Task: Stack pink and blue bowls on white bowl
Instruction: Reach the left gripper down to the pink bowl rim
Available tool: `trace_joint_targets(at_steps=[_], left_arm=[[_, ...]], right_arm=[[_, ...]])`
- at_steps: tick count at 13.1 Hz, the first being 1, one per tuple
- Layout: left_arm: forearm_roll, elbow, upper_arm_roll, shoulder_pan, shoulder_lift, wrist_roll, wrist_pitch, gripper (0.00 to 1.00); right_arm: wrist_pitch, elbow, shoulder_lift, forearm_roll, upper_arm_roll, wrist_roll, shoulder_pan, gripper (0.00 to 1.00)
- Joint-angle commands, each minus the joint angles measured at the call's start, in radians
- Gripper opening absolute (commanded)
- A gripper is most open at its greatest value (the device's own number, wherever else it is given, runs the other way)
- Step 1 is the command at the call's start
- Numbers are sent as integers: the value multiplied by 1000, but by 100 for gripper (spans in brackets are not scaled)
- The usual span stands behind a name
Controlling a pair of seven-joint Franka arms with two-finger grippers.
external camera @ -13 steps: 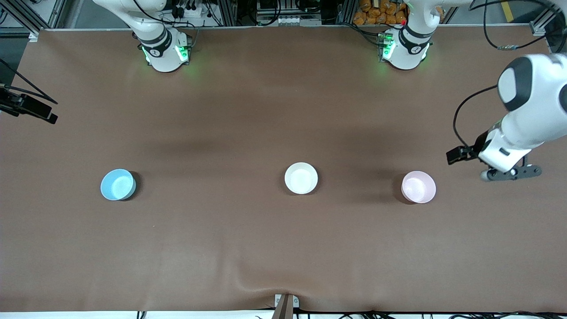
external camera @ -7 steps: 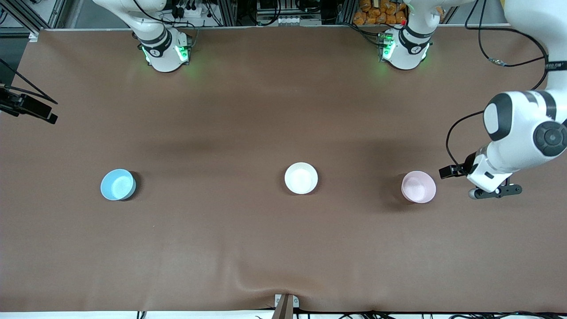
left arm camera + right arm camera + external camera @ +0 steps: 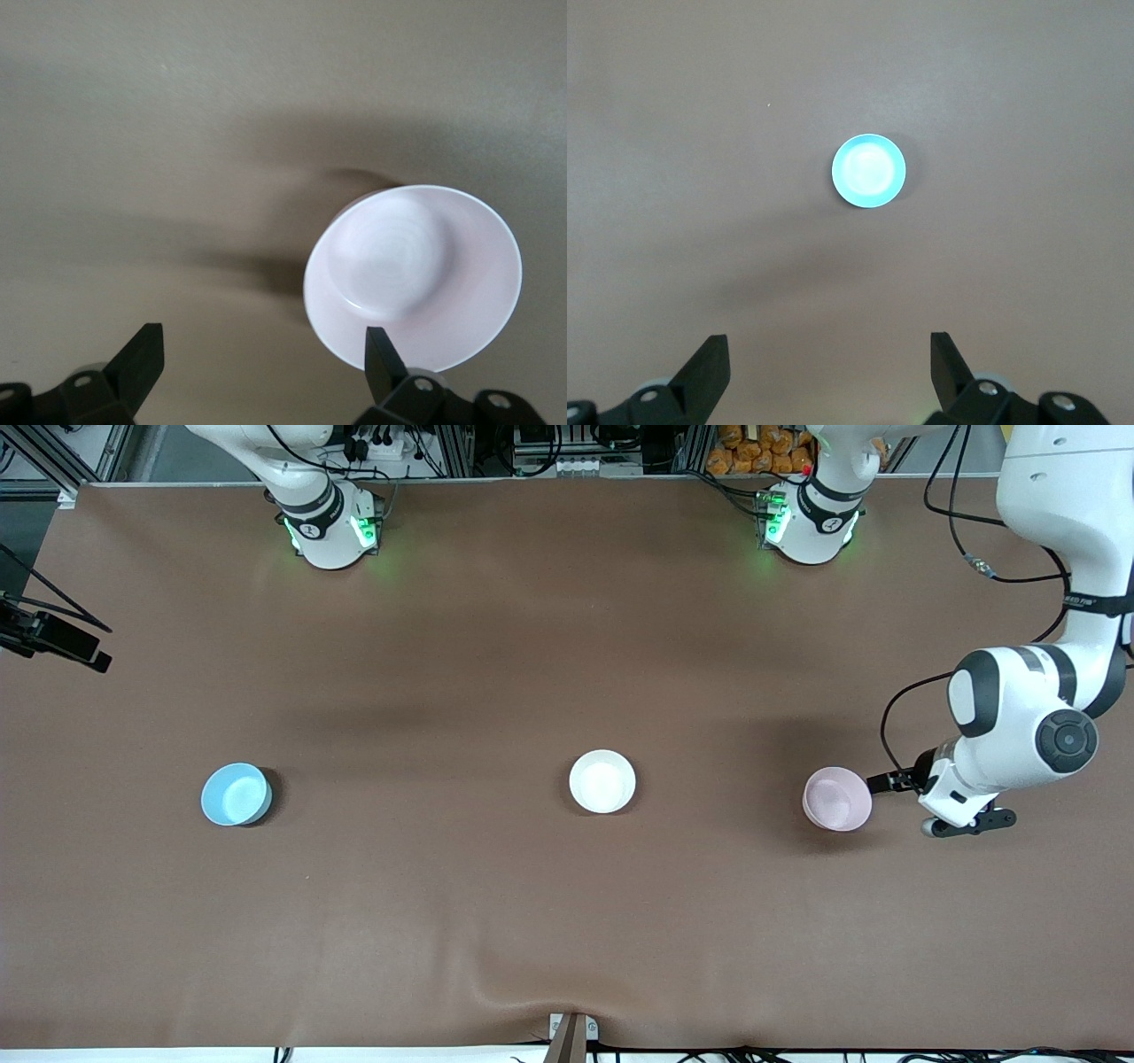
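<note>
**Three bowls in a row, none stacked**

Three bowls sit apart along the middle of the brown table (image 3: 496, 921) — the blue bowl (image 3: 236, 794) toward the right arm's end, the white bowl (image 3: 602, 781) at the centre, the pink bowl (image 3: 837, 799) toward the left arm's end. The left gripper (image 3: 961, 825) hangs low just beside the pink bowl, near that end's edge, fingers (image 3: 383, 354) spread wide, holding nothing. The right gripper (image 3: 828, 372) — high over the blue bowl — is likewise spread and empty.
</note>
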Motion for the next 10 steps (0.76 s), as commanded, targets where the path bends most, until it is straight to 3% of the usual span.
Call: trace_joint_targets(at_steps=[1, 7, 10], left_arm=[[-34, 10, -18, 6, 24, 19, 11, 100], [-34, 14, -22, 5, 60, 19, 38, 86], [-34, 16, -22, 3, 74, 19, 58, 86]], right_arm=[[-8, 23, 10, -6, 2, 9, -3, 100], [-9, 23, 10, -6, 2, 9, -3, 100], [-8, 23, 10, -7, 2, 10, -3, 100]])
